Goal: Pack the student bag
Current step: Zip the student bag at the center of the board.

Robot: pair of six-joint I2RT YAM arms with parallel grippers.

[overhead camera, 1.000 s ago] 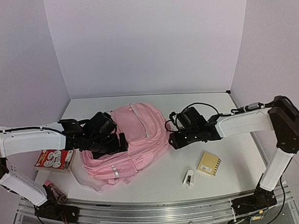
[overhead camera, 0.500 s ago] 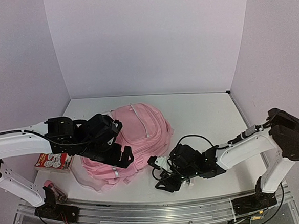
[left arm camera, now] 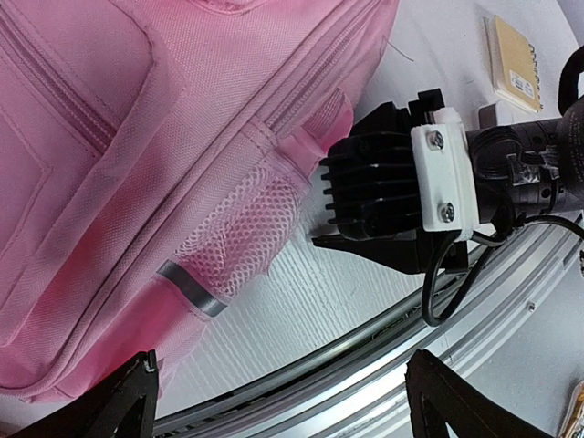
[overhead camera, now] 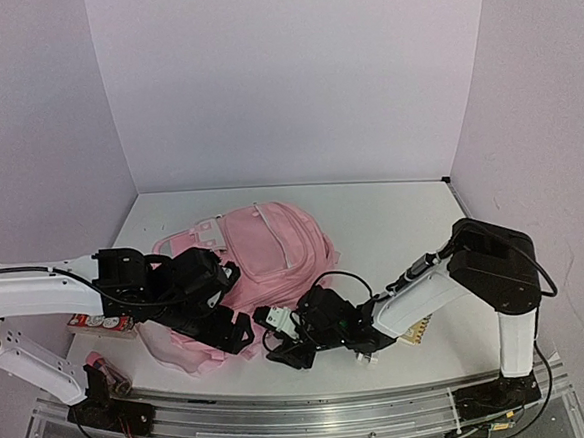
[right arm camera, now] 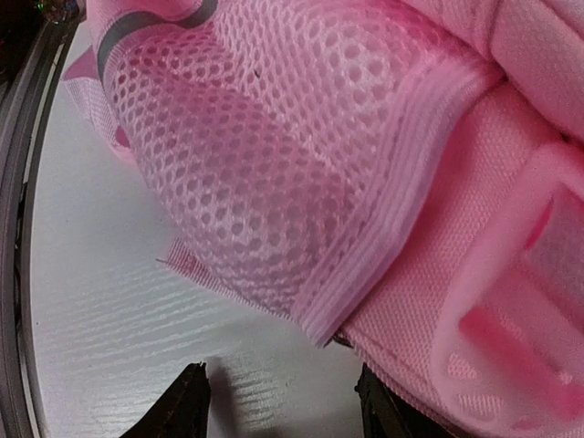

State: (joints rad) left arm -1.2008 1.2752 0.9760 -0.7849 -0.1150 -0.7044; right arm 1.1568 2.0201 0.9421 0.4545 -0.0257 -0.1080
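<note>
The student bag is a large light-pink backpack lying flat at centre-left. Its mesh side pocket with a grey strip faces the table's front edge. My left gripper hovers over the bag's near corner, open and empty, with its fingertips spread wide. My right gripper is low at the bag's front edge, open and empty, with its fingertips just short of the mesh pocket. In the left wrist view the right gripper's black body with a white plate sits beside the pocket.
A tan notebook lies front right, partly behind the right arm; it also shows in the left wrist view. A red printed card lies left of the bag. A small pink item sits front left. The metal rail runs along the front.
My right arm has swung from right of the bag down to its front edge by the mesh pocket. My left gripper has moved from the bag's top toward its near corner.
</note>
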